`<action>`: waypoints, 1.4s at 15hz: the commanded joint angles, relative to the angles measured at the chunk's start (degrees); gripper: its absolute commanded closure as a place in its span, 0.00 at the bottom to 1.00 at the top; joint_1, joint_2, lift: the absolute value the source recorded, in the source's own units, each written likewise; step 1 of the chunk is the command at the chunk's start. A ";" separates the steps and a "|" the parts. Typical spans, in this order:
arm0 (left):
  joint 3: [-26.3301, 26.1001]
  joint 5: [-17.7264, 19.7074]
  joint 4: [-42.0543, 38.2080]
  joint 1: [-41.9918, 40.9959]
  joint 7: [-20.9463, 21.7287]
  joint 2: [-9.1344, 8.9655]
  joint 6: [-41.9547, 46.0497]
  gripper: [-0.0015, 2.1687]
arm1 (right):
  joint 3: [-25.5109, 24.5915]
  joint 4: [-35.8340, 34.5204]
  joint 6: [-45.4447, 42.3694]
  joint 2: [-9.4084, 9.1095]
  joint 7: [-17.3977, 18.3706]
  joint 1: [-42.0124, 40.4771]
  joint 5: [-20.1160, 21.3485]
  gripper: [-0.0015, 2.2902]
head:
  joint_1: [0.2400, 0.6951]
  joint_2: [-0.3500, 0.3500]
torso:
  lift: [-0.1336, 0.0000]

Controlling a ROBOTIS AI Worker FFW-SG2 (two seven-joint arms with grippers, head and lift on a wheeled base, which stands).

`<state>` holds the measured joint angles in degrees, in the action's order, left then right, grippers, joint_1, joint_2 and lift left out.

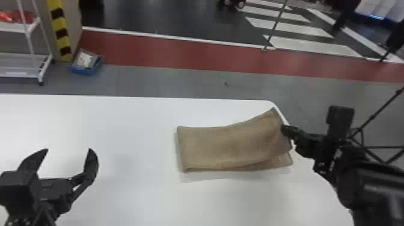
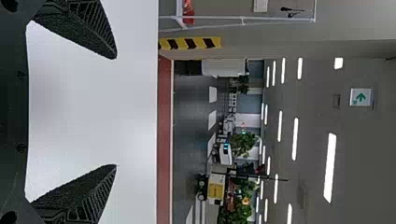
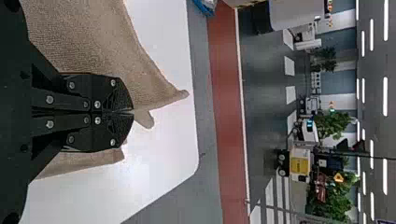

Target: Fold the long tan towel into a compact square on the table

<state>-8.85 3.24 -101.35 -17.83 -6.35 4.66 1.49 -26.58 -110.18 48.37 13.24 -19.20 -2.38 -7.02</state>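
Tan woven cloth towel (image 1: 228, 147): lies as a layered oblong near the right end of the smooth white desk (image 1: 120, 120), its gripped short end lifted and slightly askew over the layer below.
Black right tool (image 1: 285, 129): fingers together, clamped on that short end.
Black left tool (image 1: 69, 150): fingers wide apart above the desk, empty, well apart from the cloth.
Handling: probably light, limp and grippy, not fragile; the weave should bend easily, but loose corners may curl or drag the under layer out of line.
Hold: best at the free end of the upper layers, near a corner, taking every layer meant to turn.
Around: a blue tray (image 1: 85, 70) and a white metal rack (image 1: 45, 66) stand on the floor beyond; a thin dark stand (image 1: 384, 105) rises at the right.
In the way: nothing between towel and left tool; the near desk edge leaves the right side little room.
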 commanded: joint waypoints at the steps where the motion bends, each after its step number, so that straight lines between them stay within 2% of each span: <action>1: -0.03 -0.07 -0.08 -0.10 0.20 0.00 -0.04 0.02 | -1.90 0.76 2.04 1.97 -0.58 1.59 -0.01 0.50 | 1.00 0.07 | 0.15; 4: -0.38 -0.07 0.54 0.07 0.47 0.00 0.13 0.02 | 1.00 6.38 -0.95 2.14 -1.02 1.59 3.24 0.50 | 1.00 0.02 | 0.15; 5: -0.47 -0.16 0.71 0.43 0.55 0.00 -0.04 0.02 | 1.18 7.96 -0.95 2.14 -1.02 1.68 3.59 0.46 | 1.00 0.02 | 0.15; 6: -0.55 -0.16 0.80 0.69 0.55 0.00 -0.04 0.02 | 1.35 9.46 -0.95 1.97 -0.67 2.03 4.73 0.20 | 1.00 0.02 | 0.15; 7: -0.55 -0.16 0.80 0.78 0.64 0.00 0.13 0.02 | 1.44 10.07 -1.13 1.70 0.30 2.12 7.11 0.00 | 1.00 0.02 | 0.15; 8: -0.55 -0.16 0.80 0.78 0.64 0.00 0.13 0.02 | 1.09 9.99 -1.65 1.35 2.50 2.12 8.34 0.00 | 1.00 0.02 | 0.15; 10: -0.55 -0.25 1.06 1.04 0.64 0.00 0.13 0.02 | -0.23 7.61 -3.41 0.82 6.89 1.06 7.72 0.02 | 1.00 0.00 | 0.15; 12: -0.99 -0.25 1.59 1.74 0.64 -0.09 0.13 0.02 | -1.20 2.69 -4.47 -0.05 6.63 -1.92 5.09 0.03 | 1.00 0.00 | 0.15; 14: -1.52 -0.25 1.94 1.92 0.55 -0.18 0.84 0.02 | -0.58 -1.18 -6.75 -1.37 4.17 -5.18 3.77 0.04 | 1.00 0.00 | 0.15; 15: -1.61 -0.25 2.12 1.92 0.47 -0.18 2.07 0.02 | -0.32 -1.53 -7.46 -1.90 1.44 -5.79 3.06 0.14 | 1.00 0.00 | 0.15; 16: -1.61 -0.25 2.21 2.01 0.20 -0.18 2.94 0.02 | 0.21 -1.44 -7.46 -2.43 -0.49 -5.88 2.62 0.27 | 1.00 0.00 | 0.15; 17: -1.61 -0.34 2.12 2.18 -0.06 -0.09 2.94 0.02 | 0.91 -1.26 -7.46 -2.95 -1.90 -6.05 2.98 0.48 | 1.00 0.00 | 0.15; 18: -1.43 -0.25 1.86 2.18 -0.33 0.09 3.30 0.02 | 2.58 -0.91 -6.93 -3.04 -3.57 -6.23 3.33 0.74 | 1.00 0.02 | 0.15; 19: -1.17 -0.25 1.68 2.01 -0.33 0.09 3.82 0.02 | 4.52 0.23 -6.93 -3.13 -4.36 -6.41 3.42 0.84 | 1.00 0.05 | 0.15; 21: -0.99 -0.25 1.59 1.83 -0.24 0.18 4.35 0.02 | 8.47 2.60 -7.10 -3.13 -4.80 -6.49 3.94 0.88 | 1.00 0.12 | 0.15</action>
<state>-9.96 2.98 -99.65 -15.86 -6.61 4.74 5.48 -20.89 -109.20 41.33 10.15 -23.99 -8.76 -3.42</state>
